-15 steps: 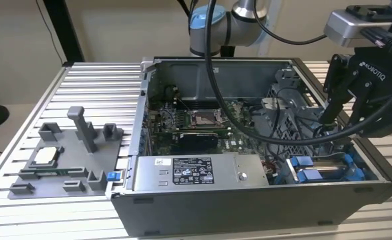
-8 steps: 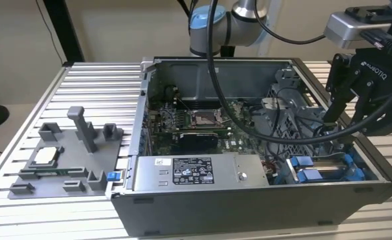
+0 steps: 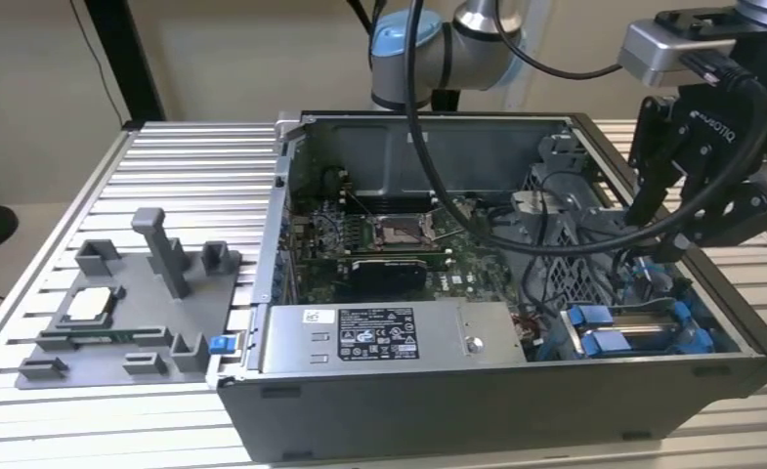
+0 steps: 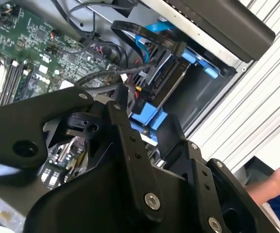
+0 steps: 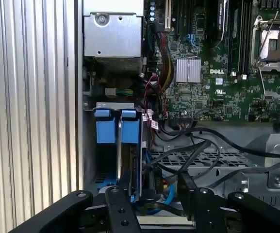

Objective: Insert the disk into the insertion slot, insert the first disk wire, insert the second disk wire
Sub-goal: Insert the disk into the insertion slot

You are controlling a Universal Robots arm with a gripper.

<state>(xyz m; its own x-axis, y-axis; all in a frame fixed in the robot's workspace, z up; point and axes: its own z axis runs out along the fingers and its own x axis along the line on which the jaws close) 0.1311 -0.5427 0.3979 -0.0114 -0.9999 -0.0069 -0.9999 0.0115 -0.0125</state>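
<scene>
One disk [image 5: 123, 160], one insertion slot [image 5: 106, 165]

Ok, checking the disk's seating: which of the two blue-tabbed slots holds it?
The slot nearer the motherboard: the disk stands edge-on in it; the wall-side slot is bare.

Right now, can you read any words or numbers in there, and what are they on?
White label on the grey box: print too small to read.
Green board: a white maker's name, left unread; the other print is too small.
Hand: a white maker's name on its black side, left unread.
</scene>
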